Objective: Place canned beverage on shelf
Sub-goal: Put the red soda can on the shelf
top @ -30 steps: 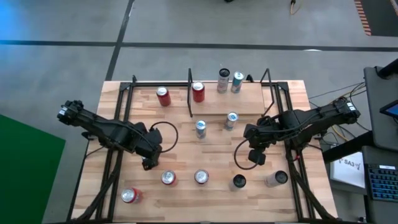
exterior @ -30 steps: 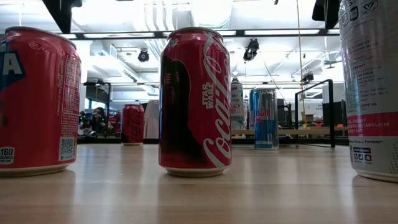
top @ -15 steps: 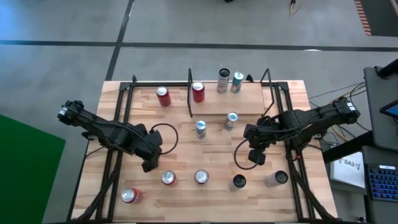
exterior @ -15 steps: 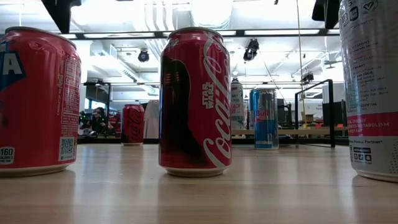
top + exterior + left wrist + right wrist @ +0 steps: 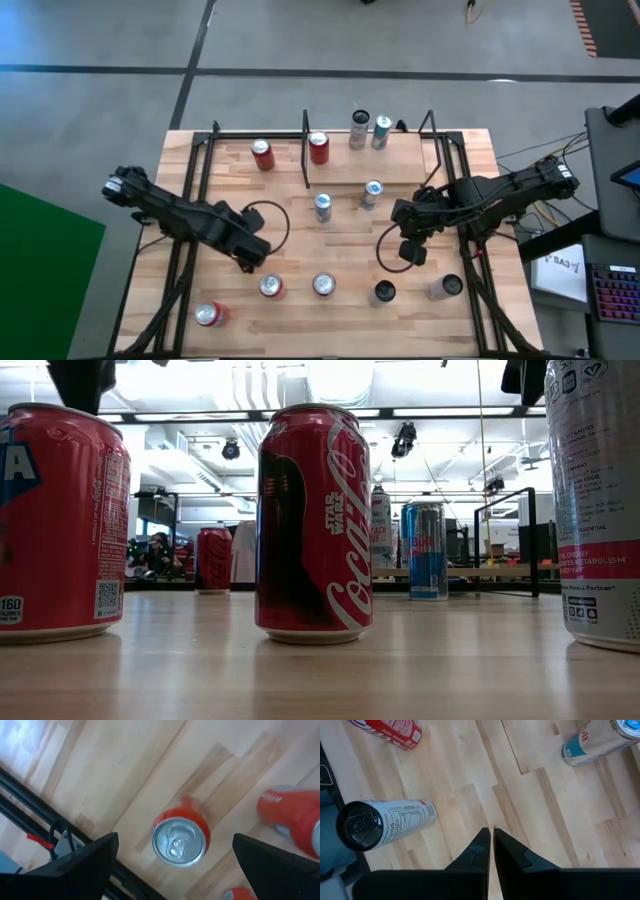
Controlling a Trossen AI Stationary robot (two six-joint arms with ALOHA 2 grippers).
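— Where did we stand?
— Our left gripper (image 5: pixel 172 852) hung spread wide over a red aluminium can (image 5: pixel 180 839) on the front planks, well apart from the black-framed light-wood shelf (image 5: pixel 400 165); right gripper (image 5: pixel 491 845) pinched together, empty.
— Risk?
— Off-centre descent — we'd topple it.

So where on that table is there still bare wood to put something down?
Bare wood lies between the left gripper and the two middle cans, and on the shelf right of its three cans. The front row is crowded.
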